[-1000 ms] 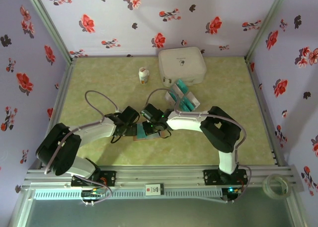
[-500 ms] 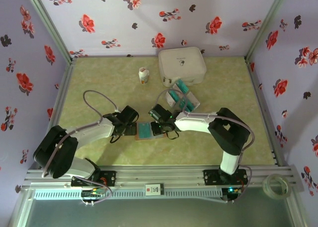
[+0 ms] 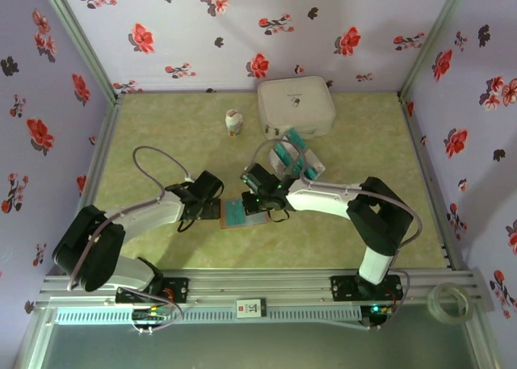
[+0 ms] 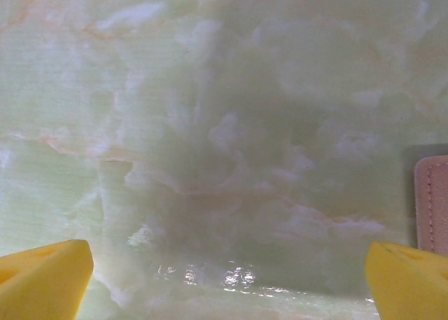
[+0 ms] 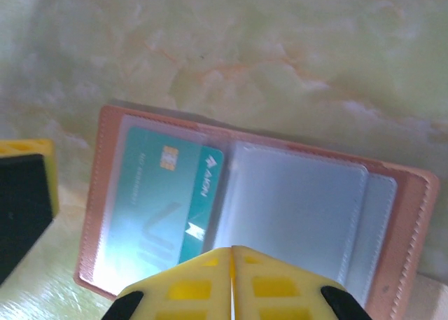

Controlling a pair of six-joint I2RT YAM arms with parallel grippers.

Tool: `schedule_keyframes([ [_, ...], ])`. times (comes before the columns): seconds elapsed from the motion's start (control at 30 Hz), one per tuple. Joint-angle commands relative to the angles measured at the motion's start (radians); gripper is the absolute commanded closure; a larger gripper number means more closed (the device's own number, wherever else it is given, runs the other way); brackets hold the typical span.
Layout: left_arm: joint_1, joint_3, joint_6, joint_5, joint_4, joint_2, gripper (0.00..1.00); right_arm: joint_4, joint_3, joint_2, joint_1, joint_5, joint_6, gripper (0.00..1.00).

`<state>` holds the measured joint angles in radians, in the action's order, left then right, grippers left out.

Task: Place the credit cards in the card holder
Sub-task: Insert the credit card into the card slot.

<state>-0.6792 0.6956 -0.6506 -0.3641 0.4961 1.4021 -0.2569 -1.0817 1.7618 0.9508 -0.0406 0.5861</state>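
- one card holder (image 3: 240,213), brown, lying open
- one teal card (image 5: 164,208) inside it, in the left clear sleeve
- clear sleeves (image 5: 301,201) in the holder: one on the left page and at least two overlapping on the right; the exact number cannot be told
- one white rounded case (image 3: 296,105)
- loose credit cards (image 3: 295,157): several teal ones, overlapping in a heap just beside the case; too small to count exactly
- one small white bottle (image 3: 233,123)
- one roll of clear tape (image 3: 447,301)
- two robot arms: the left arm (image 3: 149,214) and the right arm (image 3: 323,198)
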Motion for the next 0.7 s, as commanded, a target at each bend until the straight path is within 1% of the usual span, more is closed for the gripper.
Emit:
schedule_keyframes([
  [0.0, 0.01, 0.001, 0.009, -0.016, 0.016, 0.017, 0.0, 0.013, -0.038, 0.043, 0.011, -0.017, 0.011, 0.92],
  [0.67, 0.01, 0.01, 0.01, -0.002, 0.009, 0.041, 0.0, 0.042, -0.073, 0.127, 0.025, -0.05, 0.027, 0.93],
])
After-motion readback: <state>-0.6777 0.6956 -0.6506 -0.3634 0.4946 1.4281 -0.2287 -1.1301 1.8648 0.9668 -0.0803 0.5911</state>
